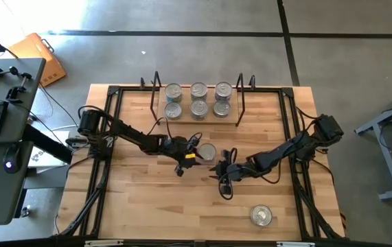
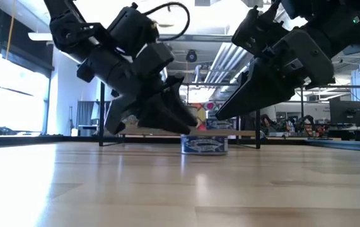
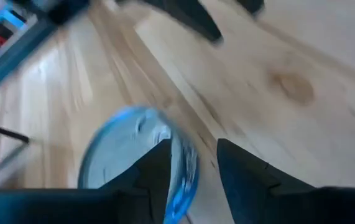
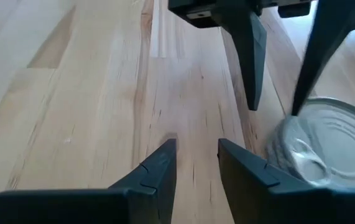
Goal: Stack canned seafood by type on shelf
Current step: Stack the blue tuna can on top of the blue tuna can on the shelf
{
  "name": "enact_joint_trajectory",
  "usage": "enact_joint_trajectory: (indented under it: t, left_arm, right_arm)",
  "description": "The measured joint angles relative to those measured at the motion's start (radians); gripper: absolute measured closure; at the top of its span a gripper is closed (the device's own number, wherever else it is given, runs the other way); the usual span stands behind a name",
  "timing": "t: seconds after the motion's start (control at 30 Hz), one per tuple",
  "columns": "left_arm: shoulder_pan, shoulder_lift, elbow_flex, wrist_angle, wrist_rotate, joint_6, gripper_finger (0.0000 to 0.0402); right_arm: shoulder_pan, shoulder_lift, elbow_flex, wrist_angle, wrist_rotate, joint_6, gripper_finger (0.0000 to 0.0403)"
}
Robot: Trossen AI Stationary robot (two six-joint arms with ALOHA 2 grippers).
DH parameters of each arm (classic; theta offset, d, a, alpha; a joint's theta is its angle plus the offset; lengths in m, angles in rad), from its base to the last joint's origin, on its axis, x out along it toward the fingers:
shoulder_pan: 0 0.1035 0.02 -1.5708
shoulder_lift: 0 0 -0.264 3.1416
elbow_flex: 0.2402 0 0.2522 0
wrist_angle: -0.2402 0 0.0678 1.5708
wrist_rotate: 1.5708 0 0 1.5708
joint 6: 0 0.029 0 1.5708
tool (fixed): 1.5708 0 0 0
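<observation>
Centrally, tin (image 1: pixel 206 151) on table — left jaws apart beside it, right jaws apart, near.

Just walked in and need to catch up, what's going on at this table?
Two robot arms are sorting tins onto a small shelf at the back of the table. Six tins already sit on it. The left hand is open beside a blue-labelled tin mid-table, not gripping it. The right hand hovers close by, holding nothing. One more tin waits near the front edge.
</observation>
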Motion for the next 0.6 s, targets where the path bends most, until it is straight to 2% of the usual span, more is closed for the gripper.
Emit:
enact_joint_trajectory:
  t: [0.27,0.37,0.5,0.6]
  left_arm:
    - [-0.001,-0.003,0.014,0.002,-0.004,0.059,0.0255]
    - [0.004,0.007,0.014,-0.003,-0.041,0.101,0.0257]
    - [0.008,0.036,0.014,-0.004,-0.131,0.134,0.0285]
    - [0.008,0.061,0.016,0.025,-0.157,0.160,0.0317]
  right_arm:
    - [0.000,0.000,0.000,0.000,0.000,-0.003,0.0295]
    - [0.000,0.000,0.000,0.000,0.008,-0.004,0.0295]
    - [0.000,0.000,0.000,0.002,0.021,-0.003,0.0295]
    - [0.000,0.000,0.000,0.012,0.021,-0.003,0.0295]
